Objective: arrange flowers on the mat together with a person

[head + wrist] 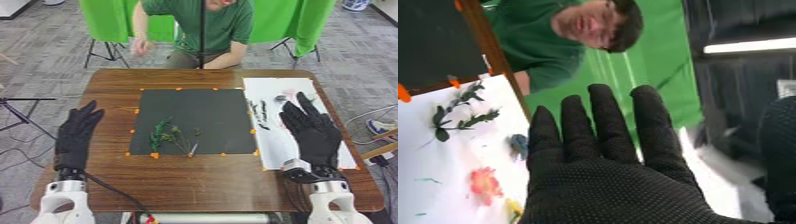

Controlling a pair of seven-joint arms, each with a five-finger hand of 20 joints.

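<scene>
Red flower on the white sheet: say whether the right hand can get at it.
Probably yes: the right hand is open over the white sheet, near the red flower, and nothing visible lies between hand and flower.

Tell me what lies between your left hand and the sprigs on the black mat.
Head view: from the left hand, bare table, orange tape at the mat's edge, then bare mat up to the sprigs.

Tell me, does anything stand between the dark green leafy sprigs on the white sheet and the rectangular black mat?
Nothing visible stands between the sprigs and the mat; there are just small flat pieces of orange tape along the mat's edge.
</scene>
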